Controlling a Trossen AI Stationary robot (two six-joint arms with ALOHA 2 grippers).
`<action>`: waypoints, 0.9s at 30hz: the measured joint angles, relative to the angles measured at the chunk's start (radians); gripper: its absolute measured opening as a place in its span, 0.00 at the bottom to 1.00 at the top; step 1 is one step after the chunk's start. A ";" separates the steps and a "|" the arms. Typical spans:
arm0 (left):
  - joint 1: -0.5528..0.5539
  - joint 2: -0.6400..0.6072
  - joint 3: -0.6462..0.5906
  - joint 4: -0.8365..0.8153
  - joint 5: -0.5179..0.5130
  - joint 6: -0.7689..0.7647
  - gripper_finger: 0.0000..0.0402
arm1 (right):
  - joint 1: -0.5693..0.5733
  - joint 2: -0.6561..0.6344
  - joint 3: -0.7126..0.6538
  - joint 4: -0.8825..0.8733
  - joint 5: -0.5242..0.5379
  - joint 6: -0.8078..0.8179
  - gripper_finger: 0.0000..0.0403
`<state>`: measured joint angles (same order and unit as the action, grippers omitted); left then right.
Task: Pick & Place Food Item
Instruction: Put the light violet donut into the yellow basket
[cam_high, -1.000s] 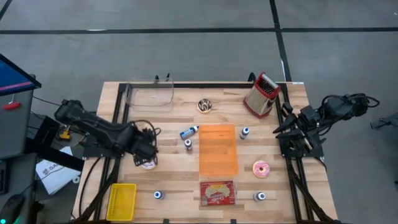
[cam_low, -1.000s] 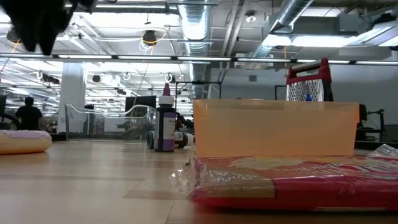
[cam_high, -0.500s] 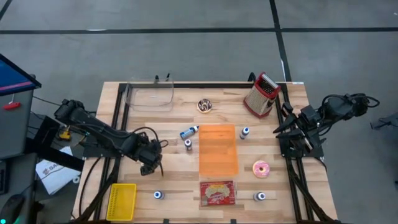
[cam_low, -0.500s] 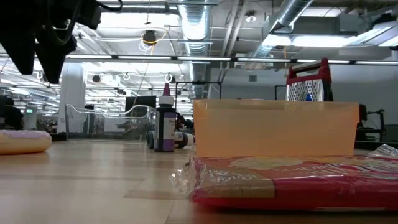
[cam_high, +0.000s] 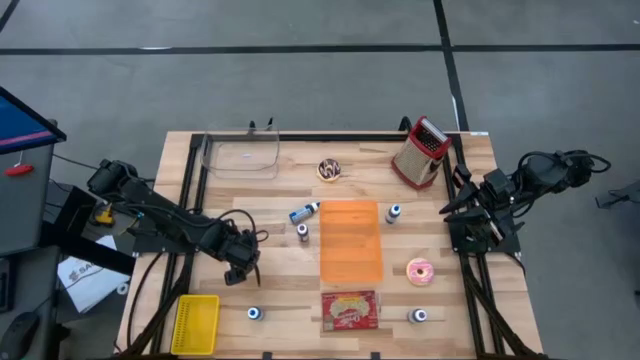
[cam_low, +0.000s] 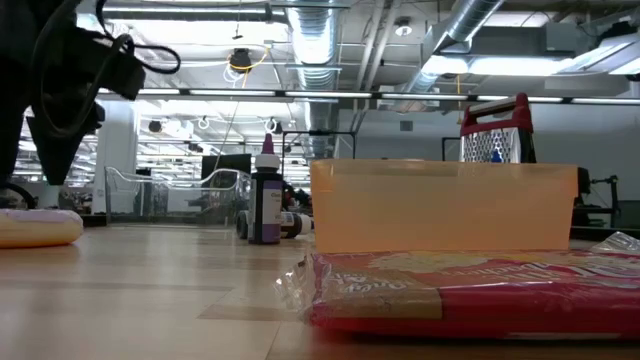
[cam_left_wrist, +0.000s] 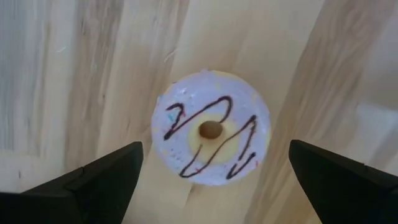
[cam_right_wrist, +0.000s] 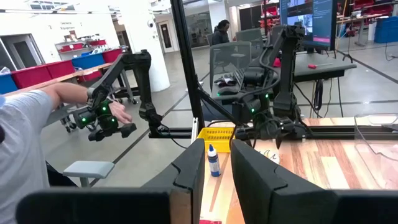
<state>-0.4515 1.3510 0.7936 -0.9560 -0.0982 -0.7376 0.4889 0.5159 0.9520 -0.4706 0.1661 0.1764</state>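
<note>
Your left end effector (cam_left_wrist: 211, 171) hangs wide open over a white-iced donut (cam_left_wrist: 211, 129) on the wooden desk (cam_high: 280, 290); right end effector (cam_high: 447, 208) waits, narrow. Three donuts, five small bottles.

Left gripper (cam_high: 240, 268) hangs over the white-iced donut with chocolate drizzle (cam_left_wrist: 211, 127), left of the orange translucent plastic bin (cam_high: 351, 241) at table centre. Red snack packet (cam_high: 349, 309) lies before the bin, pink-frosted donut (cam_high: 420, 271) to its right, metal box grater (cam_high: 421, 152) behind.
</note>
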 joint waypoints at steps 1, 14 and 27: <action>0.000 0.000 -0.012 0.020 0.000 -0.001 1.00 | 0.000 0.000 0.000 0.000 0.001 0.000 0.18; 0.000 0.000 -0.127 0.172 -0.026 -0.028 1.00 | 0.000 0.000 0.000 0.000 0.018 0.007 0.18; 0.000 -0.004 -0.167 0.241 0.033 -0.055 1.00 | 0.000 0.000 0.000 0.000 0.018 0.008 0.18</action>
<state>-0.4511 1.3475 0.6262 -0.7147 -0.0649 -0.7925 0.4889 0.5159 0.9520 -0.4706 0.1841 0.1841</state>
